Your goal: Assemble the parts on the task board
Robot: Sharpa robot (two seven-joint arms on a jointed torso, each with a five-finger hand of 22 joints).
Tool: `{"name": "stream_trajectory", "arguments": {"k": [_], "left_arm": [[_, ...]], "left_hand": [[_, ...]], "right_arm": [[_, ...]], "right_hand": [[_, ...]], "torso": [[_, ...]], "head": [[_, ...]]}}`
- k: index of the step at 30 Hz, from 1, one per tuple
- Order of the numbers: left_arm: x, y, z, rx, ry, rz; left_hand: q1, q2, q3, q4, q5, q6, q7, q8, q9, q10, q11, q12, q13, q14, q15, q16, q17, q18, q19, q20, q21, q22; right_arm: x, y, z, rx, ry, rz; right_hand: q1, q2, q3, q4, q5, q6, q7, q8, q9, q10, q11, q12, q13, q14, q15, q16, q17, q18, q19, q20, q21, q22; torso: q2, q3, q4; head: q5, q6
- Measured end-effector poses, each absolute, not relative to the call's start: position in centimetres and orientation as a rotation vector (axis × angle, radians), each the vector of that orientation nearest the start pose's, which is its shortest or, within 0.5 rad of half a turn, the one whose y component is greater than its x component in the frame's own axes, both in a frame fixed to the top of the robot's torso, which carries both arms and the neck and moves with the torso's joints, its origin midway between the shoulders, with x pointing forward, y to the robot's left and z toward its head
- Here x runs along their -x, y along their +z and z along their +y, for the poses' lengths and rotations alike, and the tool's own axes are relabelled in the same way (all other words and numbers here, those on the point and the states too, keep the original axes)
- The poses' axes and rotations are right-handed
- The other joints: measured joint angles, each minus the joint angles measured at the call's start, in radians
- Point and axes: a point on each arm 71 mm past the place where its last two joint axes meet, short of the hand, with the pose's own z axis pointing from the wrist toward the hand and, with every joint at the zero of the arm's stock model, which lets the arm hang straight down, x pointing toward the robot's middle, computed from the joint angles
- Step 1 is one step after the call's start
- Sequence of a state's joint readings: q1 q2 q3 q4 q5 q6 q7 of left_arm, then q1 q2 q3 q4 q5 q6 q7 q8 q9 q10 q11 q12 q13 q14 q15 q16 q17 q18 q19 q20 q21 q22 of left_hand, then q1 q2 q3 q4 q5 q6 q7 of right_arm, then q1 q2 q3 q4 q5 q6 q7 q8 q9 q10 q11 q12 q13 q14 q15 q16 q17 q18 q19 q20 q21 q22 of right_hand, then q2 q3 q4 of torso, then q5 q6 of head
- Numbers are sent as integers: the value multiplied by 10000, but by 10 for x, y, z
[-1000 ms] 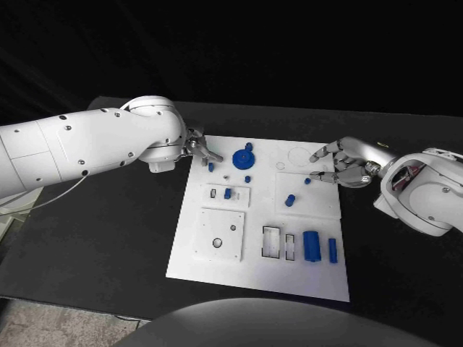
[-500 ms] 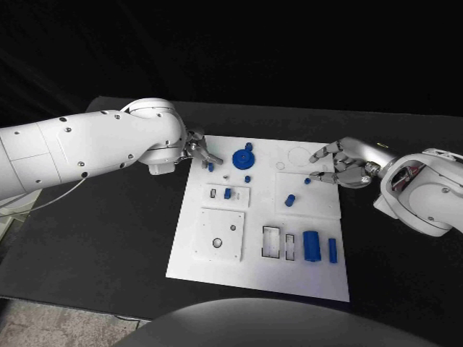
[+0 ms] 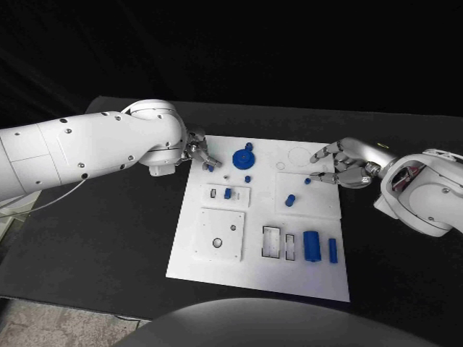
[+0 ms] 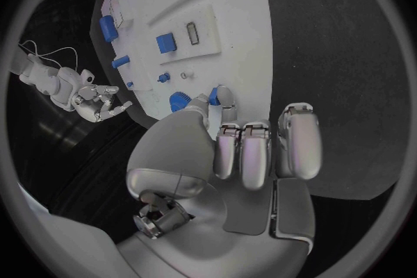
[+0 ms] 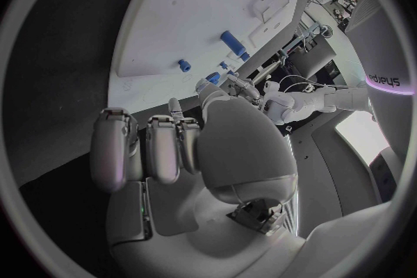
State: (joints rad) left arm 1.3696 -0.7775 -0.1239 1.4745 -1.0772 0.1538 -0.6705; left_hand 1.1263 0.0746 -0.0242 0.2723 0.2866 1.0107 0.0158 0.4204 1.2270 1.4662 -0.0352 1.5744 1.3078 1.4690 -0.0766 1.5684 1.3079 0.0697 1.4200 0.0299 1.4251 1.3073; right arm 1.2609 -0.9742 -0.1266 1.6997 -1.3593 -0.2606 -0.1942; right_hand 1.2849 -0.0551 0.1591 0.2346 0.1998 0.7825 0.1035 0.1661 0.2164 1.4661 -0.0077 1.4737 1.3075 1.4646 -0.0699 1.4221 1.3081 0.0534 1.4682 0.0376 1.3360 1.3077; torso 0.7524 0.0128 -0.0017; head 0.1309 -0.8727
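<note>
The white task board [image 3: 257, 267] lies in the middle of the black table. My left hand [image 3: 197, 150] hovers over the board's far left corner and is closing thumb and a finger around a small blue peg [image 3: 209, 167] [image 4: 217, 94]. Beside it stands a blue gear [image 3: 243, 157]. My right hand [image 3: 343, 163] sits at the board's far right edge with curled fingers. Its thumb and a finger hold nothing.
More blue parts sit on the board: a small peg [image 3: 247, 178], a peg in a slotted plate [image 3: 227, 193], a short piece [image 3: 290, 200], a thick cylinder [image 3: 311, 246] and a thin bar [image 3: 333, 250]. Bare black table lies on both sides of the board.
The left hand has shifted very slightly at the board's far left corner. The right hand has stayed still.
</note>
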Motion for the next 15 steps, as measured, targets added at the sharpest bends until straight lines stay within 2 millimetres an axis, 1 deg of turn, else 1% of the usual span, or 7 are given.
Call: {"name": "stream_trajectory", "arguments": {"k": [2,5,7,9,11,12,15], "left_arm": [[-504,-180,212,1707,-1904,22810],[-504,-180,212,1722,-1915,22831],[-503,-180,212,1738,-1928,22847],[-503,-181,212,1768,-1950,22873],[-503,-181,212,1796,-1963,22891],[-503,-181,213,1812,-1970,22900],[-502,-181,214,1879,-1999,22935]], "left_hand": [[61,24,28,-28,242,-35,35,-50,5,0,0,0,0,0,0,0,0,0,-13,-13,0,0],[310,-13,115,-115,658,-71,-1,-108,13,0,0,0,0,-27,-27,0,-1,1,-13,-13,0,0],[481,-34,217,-217,1036,-71,-1,-144,22,-2,-7,0,0,-36,-36,0,-1,1,-13,-13,-41,0],[653,-84,340,-340,1468,-106,-35,-206,26,0,-74,0,1,-36,-36,0,-1,0,-13,-13,-41,-1],[822,-143,487,-475,1965,-106,-35,-259,26,2,-76,0,0,-36,-36,0,-1,1,-13,-13,-41,1],[862,-181,578,-505,2151,-106,-35,-259,25,2,-76,0,0,-36,-36,0,-1,1,-13,-13,-41,3],[1017,-263,820,-620,2480,-105,-32,-313,24,2,-76,0,1,-8,-63,0,-2,0,-49,-49,-41,8]], "right_arm": [[-450,-182,-217,851,6318,18056],[-450,-182,-217,841,6303,18058],[-450,-182,-217,837,6298,18060],[-450,-183,-217,834,6296,18064],[-450,-183,-217,831,6294,18067],[-450,-183,-217,829,6292,18069],[-450,-183,-217,825,6290,18073]], "right_hand": [[11,11,0,0,0,0,0,0,0,0,0,0,0,0,0,0,0,0,0,0,0,0],[11,11,30,-30,41,0,0,0,0,0,0,0,0,0,0,0,-1,-1,0,0,-42,-1],[11,11,30,-30,41,0,0,0,0,0,0,0,0,0,0,0,-1,0,0,0,-61,-1],[11,11,30,-30,40,0,0,0,-7,0,0,-25,0,0,0,0,-1,-1,0,0,-61,-1],[11,11,30,-30,40,0,0,0,-13,0,0,-38,0,0,0,0,-1,-1,0,0,-61,-1],[11,11,30,-30,40,0,0,0,-13,0,0,-38,0,0,0,0,-1,0,0,0,-61,-1],[11,11,57,-57,40,0,0,0,-14,0,0,-38,0,0,0,-41,-2,0,0,0,-61,-2]], "torso": [[-3,1,0],[-6,0,0],[-6,0,0],[-6,0,0],[-6,0,-1],[-6,0,-1],[-6,-2,0]], "head": [[1,0],[2,0],[2,0],[-4,0],[-5,0],[-5,0],[-15,0]]}}
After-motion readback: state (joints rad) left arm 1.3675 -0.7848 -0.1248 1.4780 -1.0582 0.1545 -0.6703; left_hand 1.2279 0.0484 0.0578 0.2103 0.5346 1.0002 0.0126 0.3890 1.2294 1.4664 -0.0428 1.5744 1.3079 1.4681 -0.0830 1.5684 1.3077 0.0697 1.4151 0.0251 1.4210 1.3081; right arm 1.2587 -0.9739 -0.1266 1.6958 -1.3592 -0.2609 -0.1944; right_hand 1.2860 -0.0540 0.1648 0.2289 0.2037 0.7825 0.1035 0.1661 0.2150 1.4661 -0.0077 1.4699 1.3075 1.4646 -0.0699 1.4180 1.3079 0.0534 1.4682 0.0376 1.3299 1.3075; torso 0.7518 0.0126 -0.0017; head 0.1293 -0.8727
